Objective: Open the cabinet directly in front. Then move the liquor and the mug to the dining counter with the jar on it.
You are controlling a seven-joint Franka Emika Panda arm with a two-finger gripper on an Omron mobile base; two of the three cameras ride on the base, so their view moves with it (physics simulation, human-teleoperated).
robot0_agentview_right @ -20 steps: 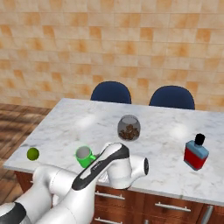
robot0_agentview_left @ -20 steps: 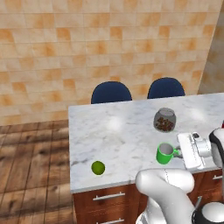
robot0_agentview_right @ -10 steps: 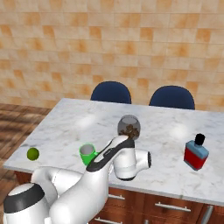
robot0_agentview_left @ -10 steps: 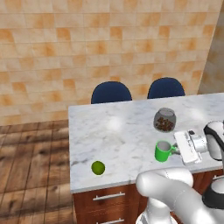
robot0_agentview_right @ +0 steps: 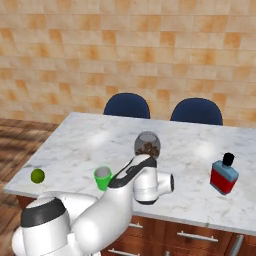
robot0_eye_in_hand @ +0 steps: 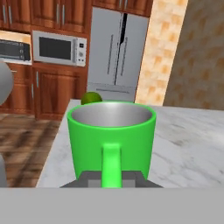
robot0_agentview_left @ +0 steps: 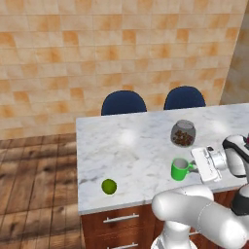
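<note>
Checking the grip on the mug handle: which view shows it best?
Hand view: the mug faces the camera, handle pinched by the claw. Left base view shows it small, handle toward the claw; right base view, partly behind the arm.

Kitchen: microwave [robot0_eye_in_hand: 56, 49], prob. fridge [robot0_eye_in_hand: 117, 54], marble dining counter [robot0_agentview_left: 126, 146].

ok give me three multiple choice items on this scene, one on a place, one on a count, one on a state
1. Where is the mug?
A. on the floor
B. on the counter, in front of the jar
C. on a chair

2. How many blue chairs stand behind the counter?
A. two
B. four
C. none

3. How is the gripper?
A. wide open in the air
B. shut on the bottle
C. shut on the mug's handle

Key: 1 B, the mug stands on the marble; 2 A, two chair backs show; 3 C, the hand view shows the handle between the fingertips.
</note>
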